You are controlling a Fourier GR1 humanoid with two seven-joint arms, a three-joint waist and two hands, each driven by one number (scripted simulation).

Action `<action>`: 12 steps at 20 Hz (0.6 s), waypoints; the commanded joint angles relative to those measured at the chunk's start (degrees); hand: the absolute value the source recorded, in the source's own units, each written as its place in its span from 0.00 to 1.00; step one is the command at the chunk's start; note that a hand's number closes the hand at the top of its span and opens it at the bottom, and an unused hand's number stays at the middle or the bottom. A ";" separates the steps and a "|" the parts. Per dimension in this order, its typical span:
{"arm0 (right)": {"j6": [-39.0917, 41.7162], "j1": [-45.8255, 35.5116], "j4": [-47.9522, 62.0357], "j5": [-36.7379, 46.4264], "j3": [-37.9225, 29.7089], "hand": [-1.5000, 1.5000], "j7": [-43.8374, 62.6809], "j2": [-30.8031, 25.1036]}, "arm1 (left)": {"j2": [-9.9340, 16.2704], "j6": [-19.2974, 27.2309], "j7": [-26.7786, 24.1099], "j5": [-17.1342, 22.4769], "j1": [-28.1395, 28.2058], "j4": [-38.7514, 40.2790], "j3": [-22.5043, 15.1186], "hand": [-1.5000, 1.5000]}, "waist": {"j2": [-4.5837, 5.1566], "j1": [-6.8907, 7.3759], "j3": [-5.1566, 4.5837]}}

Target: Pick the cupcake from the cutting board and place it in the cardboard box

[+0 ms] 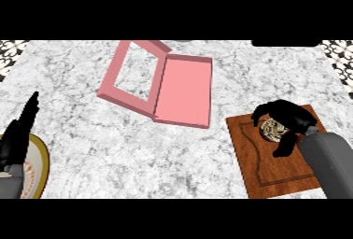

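Note:
A cupcake [274,129] with a pale swirled top sits on the brown wooden cutting board [258,161] at the right. My right hand [293,119] is over it, fingers and thumb curled round its far and near sides, hiding part of it. The pink box [183,88] lies open in the upper middle of the marble counter, its windowed lid [131,74] flapped out to the left. My left hand [17,133] rests at the left edge with straight fingers pointing up, holding nothing.
A plate [38,163] with a gold rim shows at the lower left edge, partly under my left forearm. Bare marble counter [158,154] lies between the board and the plate. Patterned floor tiles [341,60] show at the upper corners.

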 commanded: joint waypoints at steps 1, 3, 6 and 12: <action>-8.00 -0.37 3.50 2.99 -1.08 1.00 -0.30 1.71 | -1.97 1.11 2.18 -1.60 3.47 -4.13 -1.03 0.50 | 0.16 0.10 0.26; -8.81 -1.76 1.81 2.94 -1.85 1.00 1.20 2.78 | -0.87 0.33 3.68 -1.49 1.93 -5.88 -0.48 0.50 | 0.08 0.00 0.25; -9.27 -10.13 12.00 2.44 -4.36 1.00 -10.82 -3.56 | -1.26 -0.01 4.10 -1.51 -3.03 -1.64 -0.69 0.50 | 0.56 0.75 0.32; -11.93 -21.76 23.27 2.68 -6.03 1.00 -22.04 -6.99 | -1.27 -1.78 1.10 -0.83 -1.86 -2.73 -1.56 0.50 | 1.79 4.67 0.53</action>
